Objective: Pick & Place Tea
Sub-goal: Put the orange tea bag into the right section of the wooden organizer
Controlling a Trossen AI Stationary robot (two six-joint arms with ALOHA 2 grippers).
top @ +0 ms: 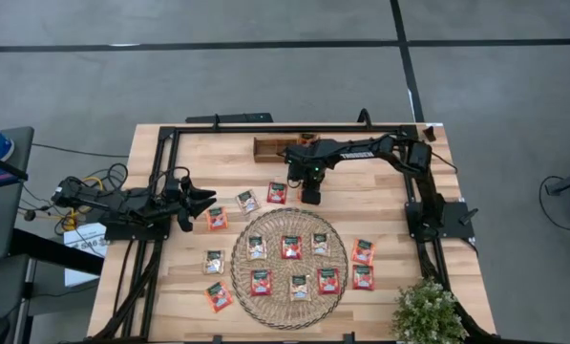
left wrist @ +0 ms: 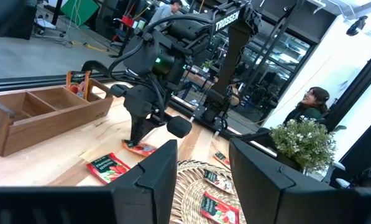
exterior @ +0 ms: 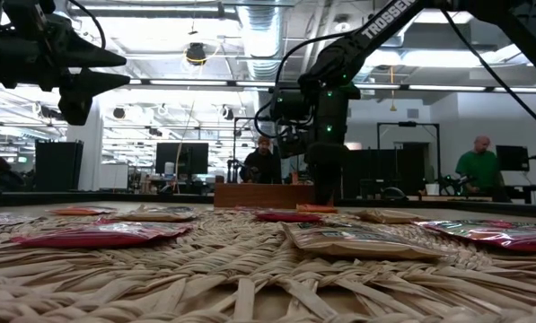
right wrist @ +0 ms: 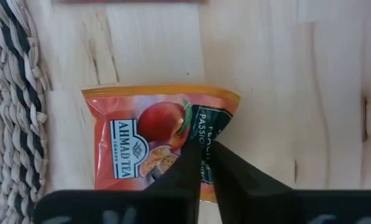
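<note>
The red-orange tea sachet point(right wrist: 157, 140), pinched near one edge by the right gripper point(right wrist: 204, 155), may slip during lifting; left gripper point(left wrist: 204, 168) waits, fingers apart.

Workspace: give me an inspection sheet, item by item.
Surface: pale wooden table with a black frame.
Job's things: tea sachets on the round woven mat and around it; one upright in the wooden tray.
Clutter: potted plant at a table corner.
Pincers: right pincer pinched shut on an orange sachet lying on the wood beside the mat; left pincer open, empty, near the table's left edge.
Cables: loose bundle off the left edge.
Surroundings: open workshop, people in the background.
</note>
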